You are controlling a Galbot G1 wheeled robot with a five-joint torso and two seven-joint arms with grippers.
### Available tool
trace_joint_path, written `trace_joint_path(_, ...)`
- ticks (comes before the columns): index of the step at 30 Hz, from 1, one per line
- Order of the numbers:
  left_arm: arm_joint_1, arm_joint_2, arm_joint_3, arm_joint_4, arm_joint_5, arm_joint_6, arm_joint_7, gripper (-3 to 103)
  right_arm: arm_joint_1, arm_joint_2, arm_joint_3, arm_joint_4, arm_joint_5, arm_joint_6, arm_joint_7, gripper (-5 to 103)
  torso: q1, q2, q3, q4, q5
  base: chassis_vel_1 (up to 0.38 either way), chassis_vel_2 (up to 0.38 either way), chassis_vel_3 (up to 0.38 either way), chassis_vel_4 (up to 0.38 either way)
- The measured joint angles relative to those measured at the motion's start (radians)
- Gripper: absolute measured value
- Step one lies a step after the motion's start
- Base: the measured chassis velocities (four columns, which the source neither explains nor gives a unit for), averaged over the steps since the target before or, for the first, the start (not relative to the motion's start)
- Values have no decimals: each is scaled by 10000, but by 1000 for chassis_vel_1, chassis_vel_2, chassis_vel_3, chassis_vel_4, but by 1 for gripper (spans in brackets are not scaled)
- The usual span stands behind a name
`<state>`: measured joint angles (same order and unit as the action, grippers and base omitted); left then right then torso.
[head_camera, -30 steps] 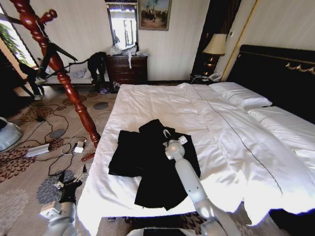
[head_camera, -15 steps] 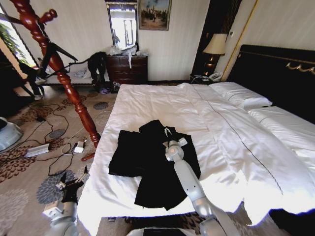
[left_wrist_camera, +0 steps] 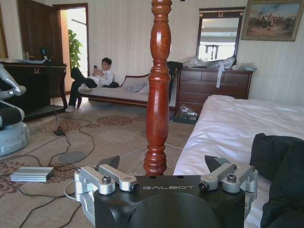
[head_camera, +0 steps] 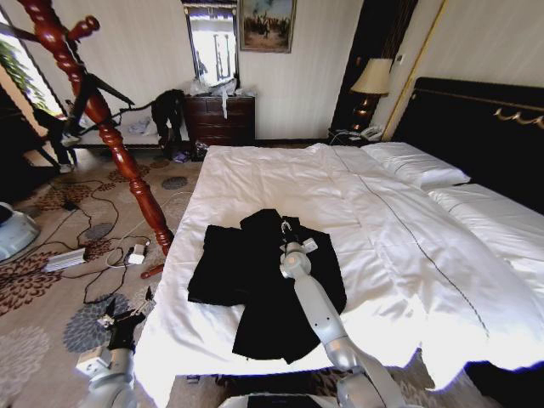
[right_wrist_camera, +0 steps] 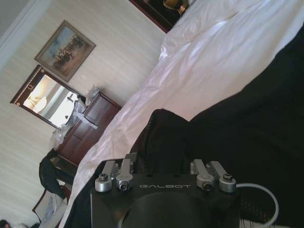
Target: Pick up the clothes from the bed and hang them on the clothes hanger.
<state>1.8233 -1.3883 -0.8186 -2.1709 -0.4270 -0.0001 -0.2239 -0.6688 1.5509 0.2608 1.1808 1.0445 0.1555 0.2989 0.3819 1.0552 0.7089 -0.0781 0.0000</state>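
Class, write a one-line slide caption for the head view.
Right hand reaches over the black coat on the white bed; left hand waits low beside the wooden coat stand.

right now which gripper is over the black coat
The right gripper, reaching over the black coat on the bed. The left gripper sits low beside it.

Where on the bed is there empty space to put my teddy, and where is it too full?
Free: the white duvet between the coat and the pillows, and the stretch of the bed toward the dresser. Crowded: the near part, where the coat lies spread and the right gripper hovers over its collar.
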Motion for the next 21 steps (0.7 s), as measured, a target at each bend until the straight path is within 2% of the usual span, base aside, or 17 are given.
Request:
trace_joint_path(1, 0, 0, 0, 0, 0, 0, 0, 100, 0, 0, 0, 0, 0, 0, 0, 47, 0, 0, 0, 0, 0, 0, 0, 0, 0)
trace_joint_path(2, -5, -10, 7, 7, 6, -2, 0, 100, 27, -6, 12, -48, -23, 41, -45, 42, 0, 0, 0, 1, 0, 0, 0, 0, 0)
trace_joint_path(3, -7, -15, 11, 12, 11, -2, 0, 100, 45, -11, 22, -82, -40, 70, -73, 42, 0, 0, 0, 1, 0, 0, 0, 0, 0)
trace_joint_path(5, -12, -21, 15, 19, 18, -3, 0, 100, 79, -25, 31, -149, -78, 122, -115, 32, 0, 0, 0, 1, 0, 0, 0, 0, 0)
trace_joint_path(6, -12, -21, 15, 19, 18, -3, 0, 100, 79, -25, 31, -149, -78, 122, -115, 32, 0, 0, 0, 1, 0, 0, 0, 0, 0)
trace_joint_path(10, -26, -4, 5, 64, 28, -19, 0, 100, 174, -280, -131, -208, -211, 317, -258, 9, 0, 0, 0, 3, 1, 0, 0, 0, 0)
trace_joint_path(12, -20, 11, 0, 64, 29, -20, 0, 100, 163, -413, -236, -101, -214, 341, -258, 9, 0, 0, 0, 4, 2, 0, 0, 0, 0)
trace_joint_path(14, -6, 43, -16, 44, 22, -20, 0, 100, 72, -831, -556, 349, -211, 362, -250, 2, 0, -1, 0, 1, 1, 0, 0, 0, 0)
trace_joint_path(16, 1, 57, -27, 22, 13, -21, 0, 100, 18, -1044, -718, 607, -211, 362, -242, 1, 0, 0, 0, 0, 2, 0, 0, 0, 0)
trace_joint_path(20, 25, 214, -114, -124, -140, -22, -1, 100, -290, -2415, -1546, 2463, -122, 342, -43, 1, -1, -1, -1, 4, 4, 0, 0, 0, 0)
trace_joint_path(21, 25, 214, -114, -124, -140, -22, -1, 100, -290, -2415, -1546, 2463, -122, 342, -43, 1, -1, -1, -1, 4, 4, 0, 0, 0, 0)
